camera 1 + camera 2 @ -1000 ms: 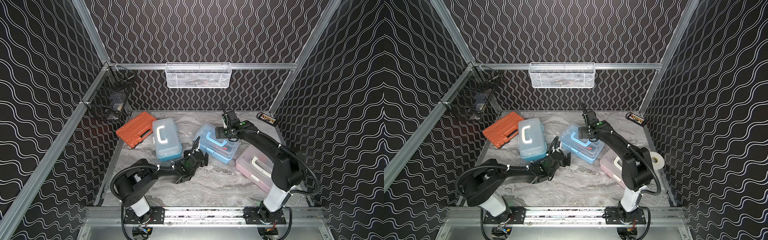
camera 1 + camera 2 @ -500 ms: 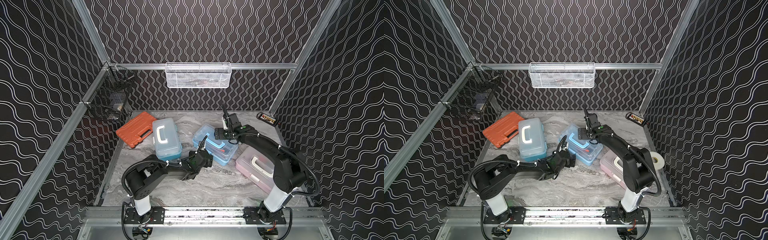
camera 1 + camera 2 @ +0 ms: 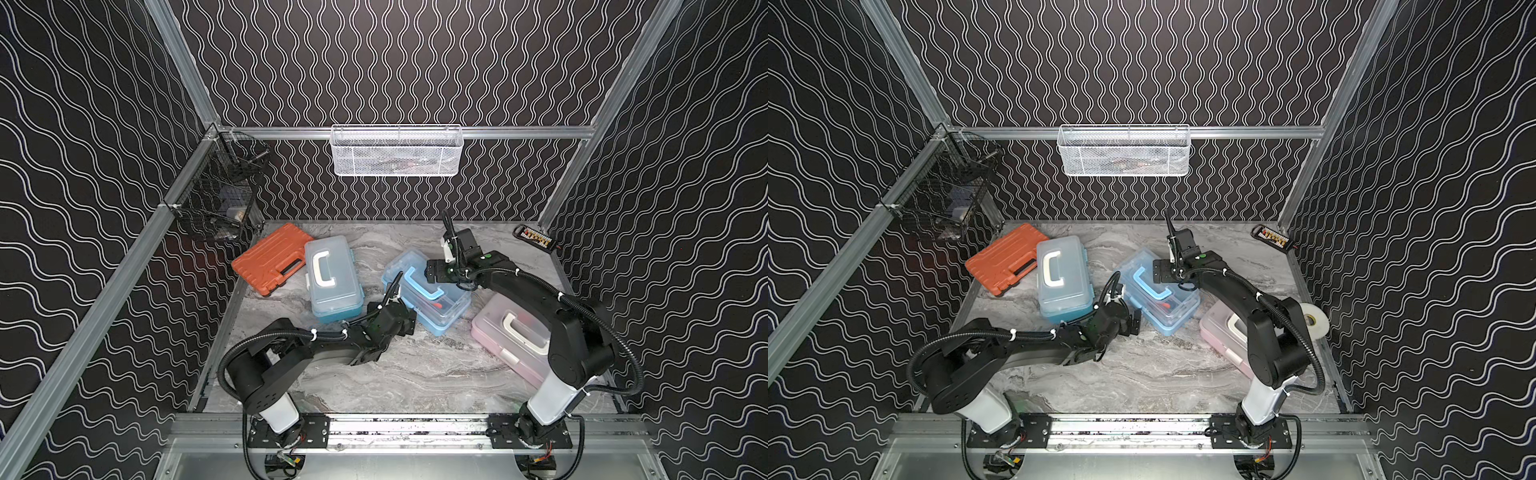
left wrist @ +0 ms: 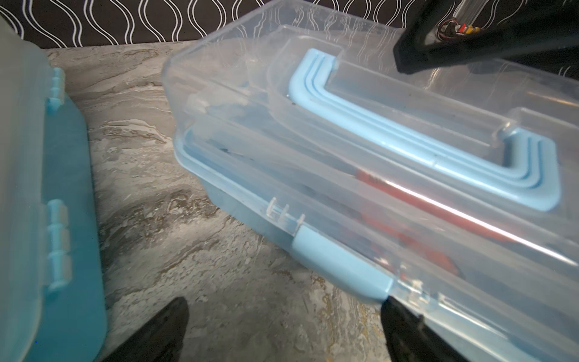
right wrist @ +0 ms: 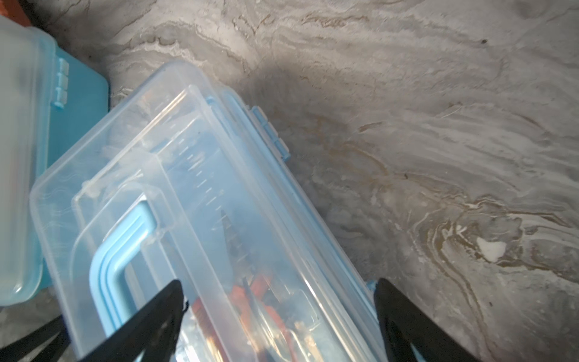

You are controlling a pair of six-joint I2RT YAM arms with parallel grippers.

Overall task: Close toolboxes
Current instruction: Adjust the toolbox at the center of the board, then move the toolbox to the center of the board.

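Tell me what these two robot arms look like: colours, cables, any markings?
Both the left arm and right arm are matte black jointed links on white base segments. Ribbed black cable hoses loop alongside, fastened with white zip ties. A small green light glows near the right wrist. The jaws are black, tapering to points.

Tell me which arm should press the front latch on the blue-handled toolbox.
Likely left. The left gripper, open, faces the latch on the blue-handled toolbox front, close ahead of it. The right gripper hangs above the lid toward the hinge side, away from that latch.
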